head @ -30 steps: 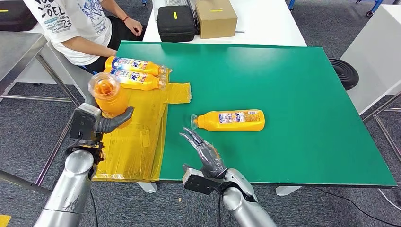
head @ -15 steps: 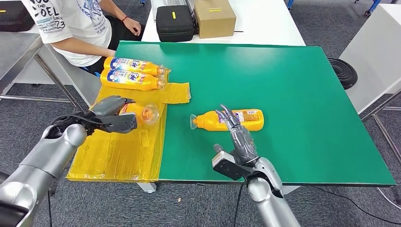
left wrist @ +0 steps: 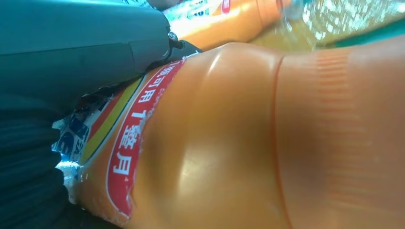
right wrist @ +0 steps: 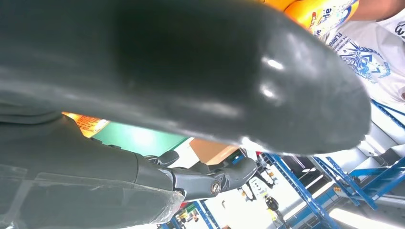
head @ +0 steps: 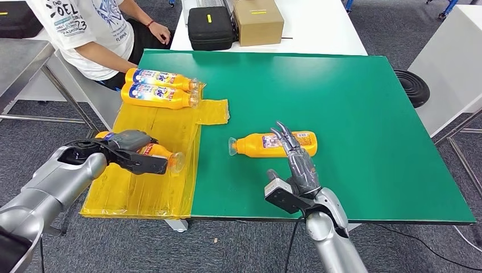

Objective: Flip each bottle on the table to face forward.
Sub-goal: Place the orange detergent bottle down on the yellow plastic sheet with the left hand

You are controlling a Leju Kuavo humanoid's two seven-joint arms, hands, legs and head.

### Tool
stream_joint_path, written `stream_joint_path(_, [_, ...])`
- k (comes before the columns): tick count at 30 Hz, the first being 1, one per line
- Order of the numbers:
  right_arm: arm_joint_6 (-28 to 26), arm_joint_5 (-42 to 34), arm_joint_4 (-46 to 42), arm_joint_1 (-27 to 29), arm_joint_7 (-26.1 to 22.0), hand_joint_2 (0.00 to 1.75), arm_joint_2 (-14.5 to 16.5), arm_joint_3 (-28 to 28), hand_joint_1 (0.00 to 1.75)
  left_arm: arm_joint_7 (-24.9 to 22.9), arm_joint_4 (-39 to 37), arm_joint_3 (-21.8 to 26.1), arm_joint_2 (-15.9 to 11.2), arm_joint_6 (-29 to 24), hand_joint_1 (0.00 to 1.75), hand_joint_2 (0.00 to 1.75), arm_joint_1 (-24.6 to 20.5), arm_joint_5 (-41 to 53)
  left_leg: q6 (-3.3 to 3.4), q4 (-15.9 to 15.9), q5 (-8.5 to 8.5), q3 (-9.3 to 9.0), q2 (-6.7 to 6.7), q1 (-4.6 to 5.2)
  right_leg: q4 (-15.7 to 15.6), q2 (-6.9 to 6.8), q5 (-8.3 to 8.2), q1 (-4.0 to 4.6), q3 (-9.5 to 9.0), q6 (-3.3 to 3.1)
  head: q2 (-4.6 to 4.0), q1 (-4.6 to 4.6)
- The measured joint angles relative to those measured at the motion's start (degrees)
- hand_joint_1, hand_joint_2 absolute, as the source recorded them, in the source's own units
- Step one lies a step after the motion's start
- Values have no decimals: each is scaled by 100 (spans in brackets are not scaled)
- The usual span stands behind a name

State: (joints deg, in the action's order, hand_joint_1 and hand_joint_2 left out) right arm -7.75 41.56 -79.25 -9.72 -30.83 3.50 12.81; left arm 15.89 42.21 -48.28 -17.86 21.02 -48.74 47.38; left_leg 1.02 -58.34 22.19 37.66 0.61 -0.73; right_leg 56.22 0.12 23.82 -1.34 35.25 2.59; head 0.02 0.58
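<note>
Left hand (head: 132, 152) grips orange plastic bottle (head: 162, 153) over yellow sheet (head: 148, 187) | right hand (head: 295, 162) spread wide, held still high above green table | two bottles (head: 159, 88) placed

silver arms (head: 54, 185), dark grey hands with slim fingers (head: 284, 136).
</note>
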Motion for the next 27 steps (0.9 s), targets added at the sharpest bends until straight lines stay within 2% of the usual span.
stream_joint_path(12, [-49,-75,1,10,-31,0,3,-63,0,124,-517,-399,150,297,173,175,-317,-136,0,0,0,0,0,0,0,0,0,0,-1,0,0,1])
stream_joint_path(17, [-55,-91,26,37,-101,0,17,-64,0,163,-784,-506,204,213,152,175,-268,-263,0,0,0,1,0,0,0,0,0,0,0,0,0,1])
stream_joint_path(25, [-54,-91,85,28,-101,0,72,-64,0,172,-1060,-631,340,77,139,175,-183,-356,0,1,0,1,1,0,1,-1,0,-1,-3,0,0,1])
stream_joint_path(26, [-54,-91,91,27,-101,0,78,-64,0,169,-1083,-643,360,60,135,175,-177,-356,0,0,0,0,2,0,1,-1,0,-1,-4,0,0,1])
stream_joint_path(27, [-54,-91,96,27,-101,0,84,-64,0,167,-1103,-655,377,48,123,175,-174,-356,0,0,0,0,3,0,1,-1,0,-1,-5,0,0,1])
